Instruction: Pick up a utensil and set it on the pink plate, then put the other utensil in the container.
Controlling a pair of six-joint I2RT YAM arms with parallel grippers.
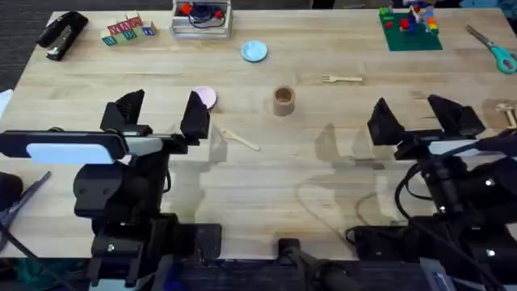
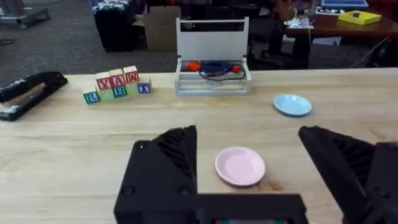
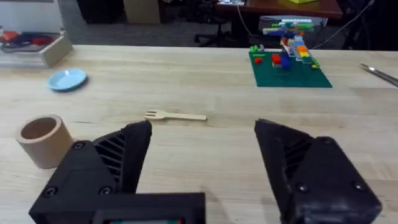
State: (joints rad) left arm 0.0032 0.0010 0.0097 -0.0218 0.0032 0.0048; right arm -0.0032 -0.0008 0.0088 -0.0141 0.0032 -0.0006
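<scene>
Left tool (image 1: 161,113): its two black fingers stand wide apart and hold nothing; it hangs at the middle left of the overhead frame.
Right tool (image 1: 420,117): also spread open and empty, at the middle right of the overhead frame.
Pink plate (image 1: 204,98): just beside the right finger of the left tool, partly hidden by it in the overhead frame; in the left wrist frame it lies between the two fingers, and nothing is on it.
Spoon (image 1: 241,140): it lies flat on the worktop (image 1: 323,202), near the left tool, a little lower and to the right of the plate.
Container (image 1: 283,100): it stands upright near the centre of the overhead frame, between both tools; its inside looks empty in the right wrist frame.
Fork (image 1: 342,78): it lies flat, up and to the right of the container, up and to the left of the right tool.
Progress: nothing is done yet, I judge. Both utensils rest on the worktop; the spoon must go to the plate, then the fork into the container.
</scene>
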